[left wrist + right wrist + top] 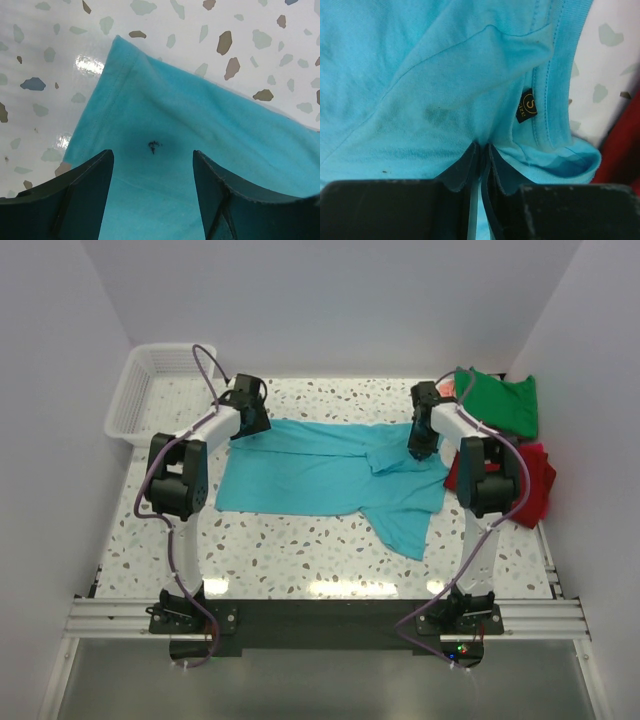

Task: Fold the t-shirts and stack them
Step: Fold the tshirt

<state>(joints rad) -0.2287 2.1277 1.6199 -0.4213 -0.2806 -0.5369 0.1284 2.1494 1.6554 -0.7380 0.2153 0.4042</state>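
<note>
The turquoise t-shirt (320, 475) lies spread across the middle of the speckled table, one sleeve trailing toward the front right. My left gripper (250, 422) is open over the shirt's far left corner (150, 110), jaws apart with cloth between and below them. My right gripper (420, 445) is shut on a pinch of the turquoise shirt (445, 90) near its collar, beside a black size label (526, 105). The green t-shirt (498, 400) and the red t-shirt (530, 485) lie at the right edge. The salmon-pink one barely shows behind the right arm.
A white lattice basket (150, 390) stands at the far left corner. White walls close in the table on three sides. The arm bases sit on a dark rail (320, 618) at the near edge.
</note>
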